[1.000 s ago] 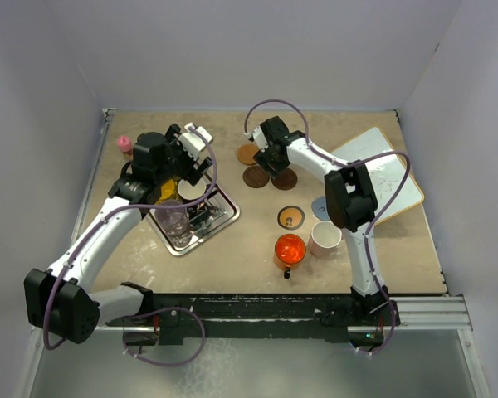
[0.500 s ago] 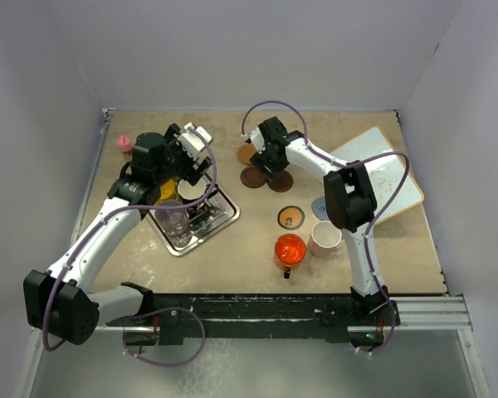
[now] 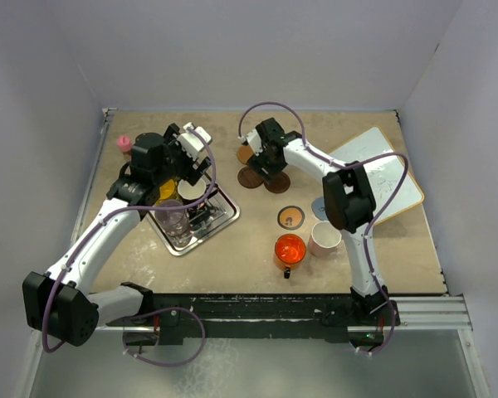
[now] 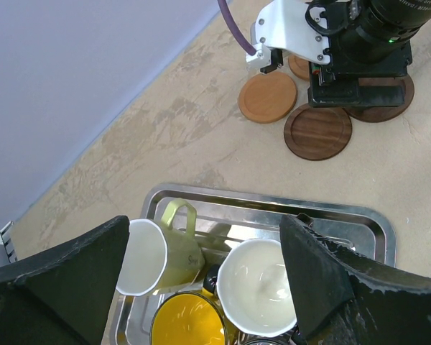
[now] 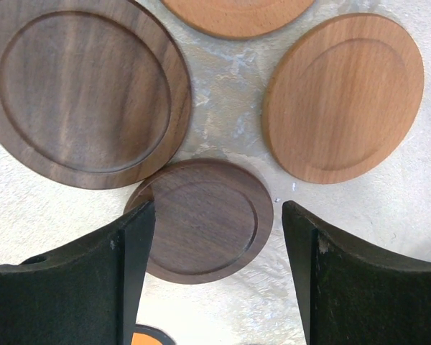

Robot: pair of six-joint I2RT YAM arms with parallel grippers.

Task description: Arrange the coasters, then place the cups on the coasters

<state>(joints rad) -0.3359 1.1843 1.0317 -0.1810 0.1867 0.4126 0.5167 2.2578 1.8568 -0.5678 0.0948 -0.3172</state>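
Upper centre, right hand (image 3: 266,157): spread wide and empty, held just above the bunched coasters, with the small dark brown coaster (image 5: 201,219) framed between its fingers.
Centre left, left hand (image 4: 205,266): released as well, nothing gripped, poised over the tray (image 4: 345,224).
Step in hand: the coasters are being arranged, by the look of it; no cup has yet been set on one.
Next move: a drop onto one thin, flat disc is probably called for, its edge pinched without the close neighbours being nudged.
Coasters, counted: six. Four are bunched at upper centre: the dark brown one, the walnut coaster (image 5: 86,93), the light brown coaster (image 5: 345,97) and the orange coaster (image 5: 237,11). The orange black-rimmed coaster (image 3: 291,218) and the grey-blue coaster (image 3: 319,208) are laid at centre right.
Cups, counted: six. The red-orange cup (image 3: 289,249) and pink cup (image 3: 324,239) are stood on the table just below those two coasters. Four are kept in the tray: the yellow cup (image 4: 187,329), the cream-green cup (image 4: 178,241) tipped on its side, the white-lined cup (image 4: 258,287) and the clear glass cup (image 3: 173,220).
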